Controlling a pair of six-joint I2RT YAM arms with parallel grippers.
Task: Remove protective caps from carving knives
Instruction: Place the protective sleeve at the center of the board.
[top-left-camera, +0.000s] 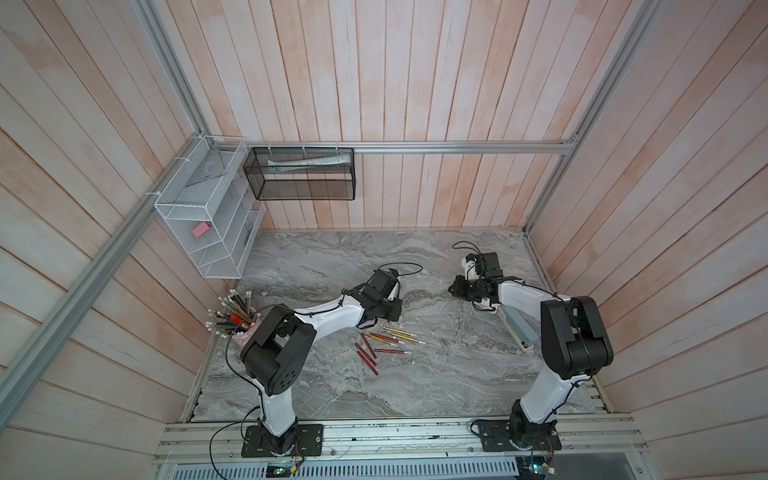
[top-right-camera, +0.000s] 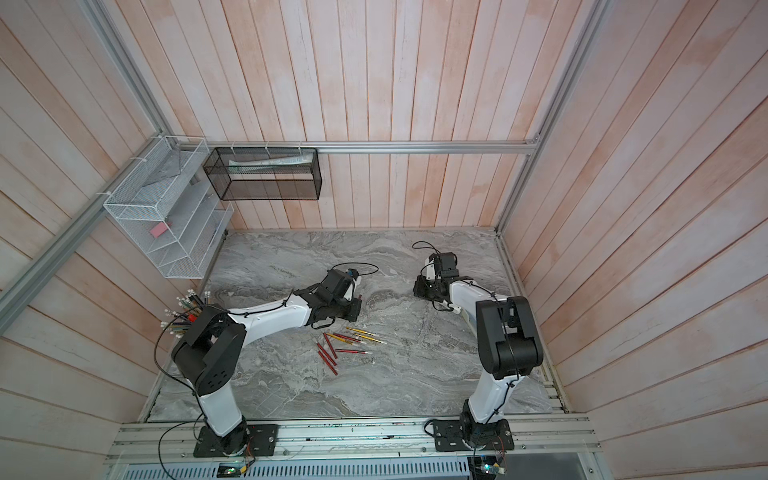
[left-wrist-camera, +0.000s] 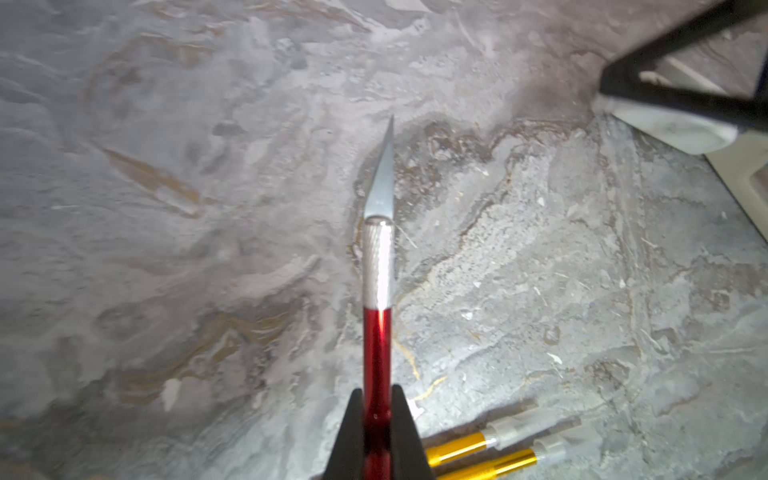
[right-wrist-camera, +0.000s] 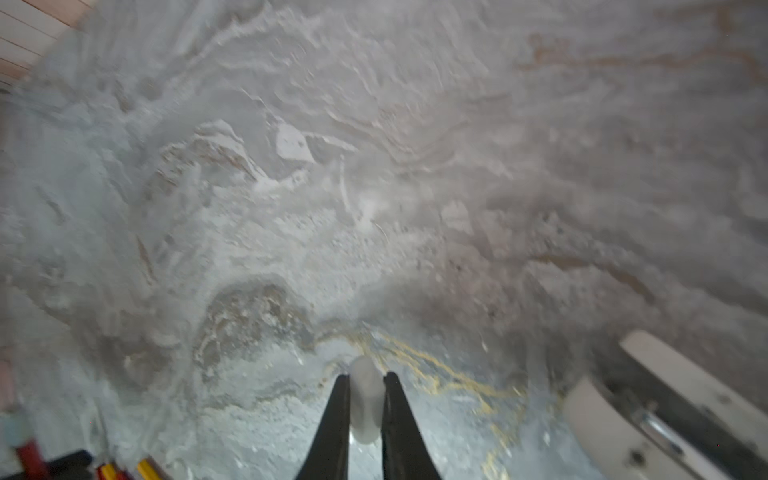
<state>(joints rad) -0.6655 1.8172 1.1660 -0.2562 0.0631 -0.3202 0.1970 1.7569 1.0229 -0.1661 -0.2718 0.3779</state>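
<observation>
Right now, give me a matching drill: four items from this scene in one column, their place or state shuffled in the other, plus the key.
Items
1. red carving knife
2. protective cap
3. yellow carving knives
4. pink eraser

Place or state
a. in the white wire rack
b. pinched in the right tool
c. lying on the table, caps on
d. gripped by the left tool, blade bare

Pairs: 1-d, 2-b, 3-c, 4-a
</observation>
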